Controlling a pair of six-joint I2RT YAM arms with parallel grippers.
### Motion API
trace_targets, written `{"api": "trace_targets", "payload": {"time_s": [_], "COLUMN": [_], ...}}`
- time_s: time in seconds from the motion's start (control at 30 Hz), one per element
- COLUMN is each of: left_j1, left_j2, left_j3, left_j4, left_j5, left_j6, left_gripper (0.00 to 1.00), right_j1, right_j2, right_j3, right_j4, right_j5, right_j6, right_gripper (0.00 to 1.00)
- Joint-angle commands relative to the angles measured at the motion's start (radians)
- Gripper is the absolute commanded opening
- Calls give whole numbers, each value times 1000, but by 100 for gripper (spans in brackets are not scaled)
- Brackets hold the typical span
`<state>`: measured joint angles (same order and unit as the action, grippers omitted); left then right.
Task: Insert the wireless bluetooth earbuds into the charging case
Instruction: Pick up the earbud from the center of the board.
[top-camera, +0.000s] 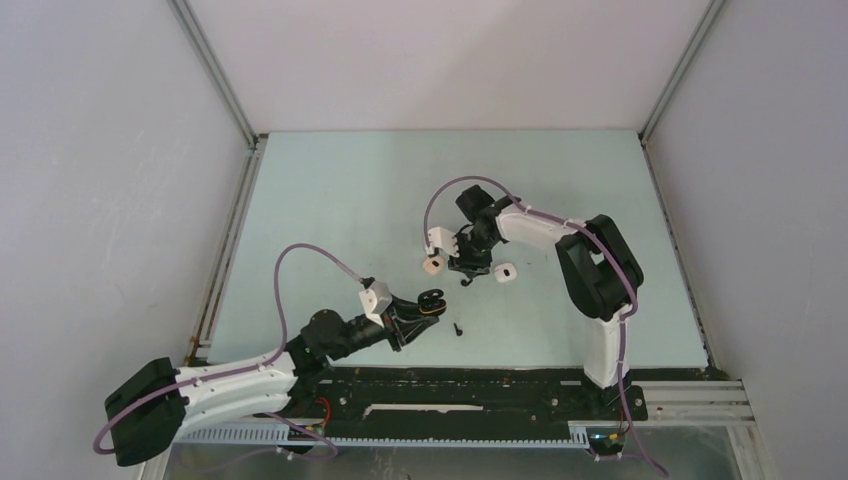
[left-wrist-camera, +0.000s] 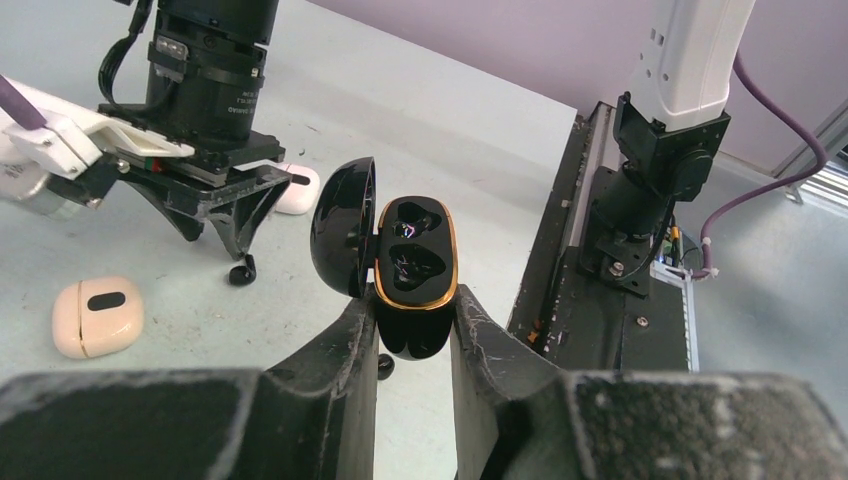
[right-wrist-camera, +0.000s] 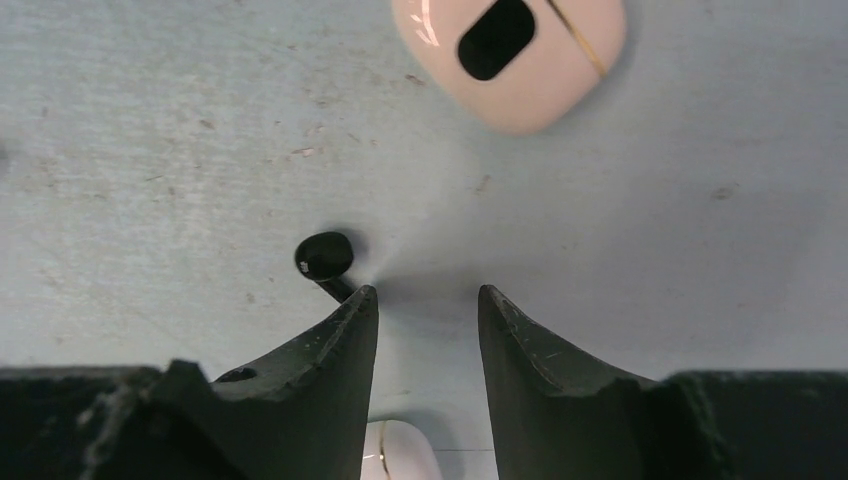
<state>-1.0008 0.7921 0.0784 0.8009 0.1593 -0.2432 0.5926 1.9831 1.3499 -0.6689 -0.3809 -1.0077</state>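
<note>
My left gripper (left-wrist-camera: 413, 300) is shut on the black charging case (left-wrist-camera: 415, 265), which has a gold rim, and holds it above the table. Its lid (left-wrist-camera: 343, 225) stands open and both wells look empty. In the top view this gripper (top-camera: 425, 305) is near the front middle. One black earbud (top-camera: 458, 328) lies on the table just beneath the case (left-wrist-camera: 385, 367). My right gripper (right-wrist-camera: 428, 295) is open, pointing down at the table. A second black earbud (right-wrist-camera: 325, 258) lies just outside its left fingertip, not between the fingers; it also shows in the left wrist view (left-wrist-camera: 241, 272).
A pale pink closed case (right-wrist-camera: 510, 50) lies beyond the right gripper, also in the top view (top-camera: 433, 264). A white closed case (top-camera: 505, 272) lies on its other side. The black rail (top-camera: 480, 385) runs along the table's near edge.
</note>
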Motion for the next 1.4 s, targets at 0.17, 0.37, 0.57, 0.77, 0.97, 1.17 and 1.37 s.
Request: {"api": "trace_targets", "payload": {"time_s": [0.17, 0.37, 0.57, 0.77, 0.97, 1.17, 1.37], "left_j1": [4, 4, 5, 5, 5, 5, 4], "left_j2": [-34, -29, -35, -23, -20, -24, -20], "left_j3": [-2, -1, -6, -5, -6, -5, -2], "left_j4": [18, 20, 17, 27, 24, 17, 17], "left_j5": [-11, -9, -9, -8, -1, -2, -2], "left_j6": [21, 21, 19, 19, 18, 19, 21], "left_gripper": [0, 0, 0, 0, 0, 0, 0], "right_j1": [35, 66, 79, 95, 99, 98, 92], "right_j2": [3, 7, 11, 15, 20, 34, 26], "right_j3": [32, 32, 32, 31, 31, 32, 32], "right_j4": [-103, -95, -99, -115, -121, -134, -128], "right_j5": [-37, -39, -26, -19, -13, -2, -12], "right_j6": [-45, -36, -50, -67, -59, -57, -39], "right_gripper": [45, 46, 46, 43, 41, 34, 20]}}
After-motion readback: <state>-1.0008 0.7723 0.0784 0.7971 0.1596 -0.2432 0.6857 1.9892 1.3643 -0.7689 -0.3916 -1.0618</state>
